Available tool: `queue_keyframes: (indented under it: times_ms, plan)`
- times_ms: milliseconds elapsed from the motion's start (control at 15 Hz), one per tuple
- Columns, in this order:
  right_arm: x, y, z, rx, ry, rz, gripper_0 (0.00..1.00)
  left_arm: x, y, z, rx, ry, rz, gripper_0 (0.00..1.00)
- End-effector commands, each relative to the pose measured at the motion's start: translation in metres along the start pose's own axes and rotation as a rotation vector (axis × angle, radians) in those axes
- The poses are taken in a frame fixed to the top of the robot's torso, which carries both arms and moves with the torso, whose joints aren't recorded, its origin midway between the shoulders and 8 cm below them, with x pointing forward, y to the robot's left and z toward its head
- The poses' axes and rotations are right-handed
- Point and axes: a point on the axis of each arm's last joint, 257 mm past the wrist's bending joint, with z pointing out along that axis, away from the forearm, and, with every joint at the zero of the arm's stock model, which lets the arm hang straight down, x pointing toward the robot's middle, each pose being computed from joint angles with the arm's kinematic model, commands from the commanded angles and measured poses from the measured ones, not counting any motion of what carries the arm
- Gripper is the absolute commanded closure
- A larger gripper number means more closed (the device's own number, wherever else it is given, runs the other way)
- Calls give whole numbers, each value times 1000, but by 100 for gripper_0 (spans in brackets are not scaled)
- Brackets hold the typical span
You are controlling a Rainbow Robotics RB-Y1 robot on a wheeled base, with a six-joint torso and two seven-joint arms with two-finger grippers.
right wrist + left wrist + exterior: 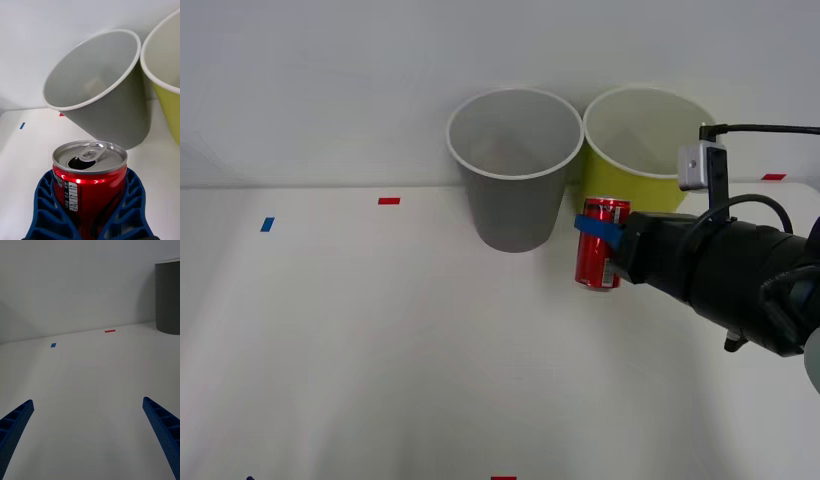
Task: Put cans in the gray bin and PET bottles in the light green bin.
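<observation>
Sitting on the white table (360,340) are the two big tapered bins side by side near the back wall, pretty much touching at the rims. The gray bin (513,190) is the one on the left in the front view, white rim, pale gray inside, standing upright. The light green bin (630,150) is right next to it on the robot's right, whitish inside.

The right arm comes in from the right edge of the front view, black and chunky, with a small gray box on a bracket on top of it. The right gripper (605,245) has its blue ribbed fingers (48,210) clamped on both sides of the red can (598,257), just in front of the gap between the two bins, more on the green side. Can is upright, opened, pull tab still on top, label print facing the wrist camera.

The left gripper (90,435) has its fingers spread wide apart with nothing between them, well above bare table.

Smallest stuff: a red tape mark (388,201) and a blue tape mark (267,224) over on the left side
</observation>
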Motion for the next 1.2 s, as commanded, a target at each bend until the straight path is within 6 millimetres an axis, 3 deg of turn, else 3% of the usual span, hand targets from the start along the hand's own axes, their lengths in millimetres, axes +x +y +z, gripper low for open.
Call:
queue_keyframes:
  times_ms: [67,267,533,800,1200]
  plan:
    - [-2,0,0,2,-11,6,100,0,0,0,0,0,0,0]
    - [-22,18,0,-47,-32,-66,100,0,0,0,0,0,0,0]
    - [-60,59,6,-89,-172,-171,100,0,0,0,0,0,0,0]
    - [-86,75,14,-78,-280,-190,100,0,0,0,0,0,0,0]
    - [-126,97,59,-160,-423,-173,100,0,0,0,0,0,0,0]
